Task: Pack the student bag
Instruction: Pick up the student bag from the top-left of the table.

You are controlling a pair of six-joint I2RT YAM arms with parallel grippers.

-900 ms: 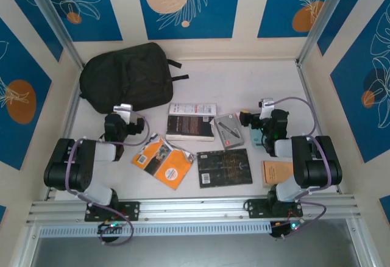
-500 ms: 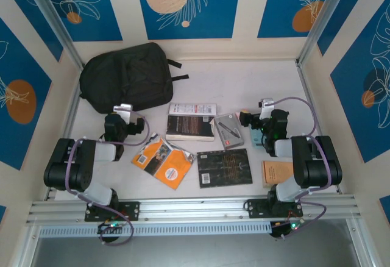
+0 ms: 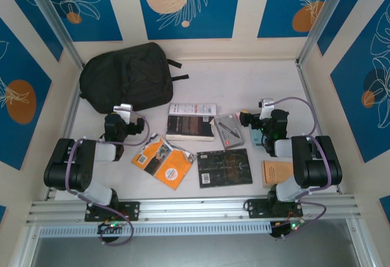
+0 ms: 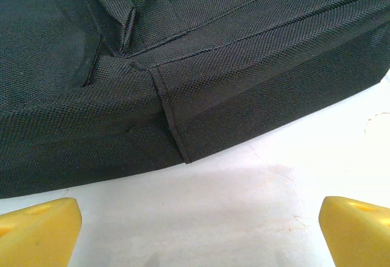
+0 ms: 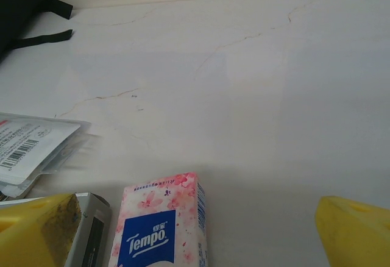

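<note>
White tabletop is lying between blue-patterned walls, the student bag sitting far-left. My left gripper is gaping empty just before the bag's black fabric. My right gripper is standing wide, empty, by a tissue pack.

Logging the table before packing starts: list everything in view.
student bag: one, black, far left
dark book: one, black-brown, centre
white packet: one, white, just behind dark book
grey case: one, grey, right of dark book
orange booklet: one, orange, near left of centre
flat black book: one, black, near centre
tan book: one, tan, near right
tissue pack: one, pink-white with blue label, beside grey case
left pincer: one, yellow, open, facing student bag
right pincer: one, yellow, open, by tissue pack
</note>
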